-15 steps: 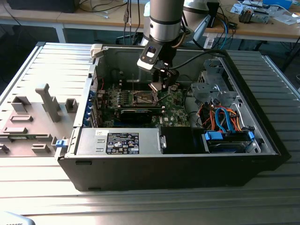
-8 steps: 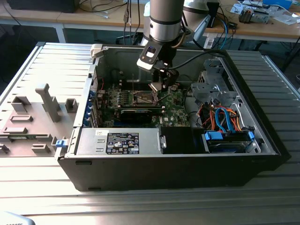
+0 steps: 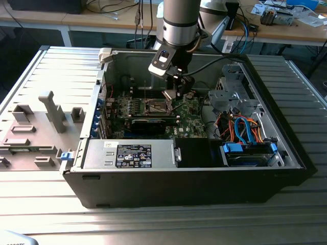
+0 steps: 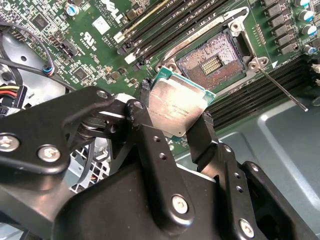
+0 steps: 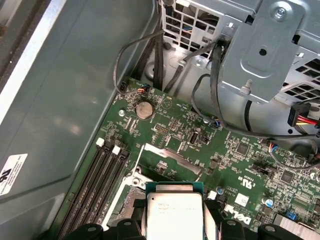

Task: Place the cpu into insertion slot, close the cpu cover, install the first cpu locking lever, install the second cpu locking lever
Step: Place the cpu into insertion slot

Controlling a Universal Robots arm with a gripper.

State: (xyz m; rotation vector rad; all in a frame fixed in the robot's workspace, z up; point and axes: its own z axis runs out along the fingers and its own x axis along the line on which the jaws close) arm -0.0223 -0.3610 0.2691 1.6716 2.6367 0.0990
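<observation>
Cpu (image 4: pixel 177 107) pinched by opposite edges between fingers (image 4: pixel 204 131) of gripper (image 4: pixel 176 111), so contacts stay untouched. Hangs tilted over motherboard (image 4: pixel 90 45), just beside insertion slot (image 4: pixel 212 62), not seated. Slot bare, locking lever (image 4: pixel 282 90) lying clear, apparently leaving room for chip.

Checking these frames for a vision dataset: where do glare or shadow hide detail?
Exterior view: bright glare streaks the ribbed table, the computer case interior sits darker. Second wrist view: the cpu, clamped in the gripper, reflects a pale patch. First wrist view: the cpu top looks washed pale; the case wall shows soft sheen.
</observation>
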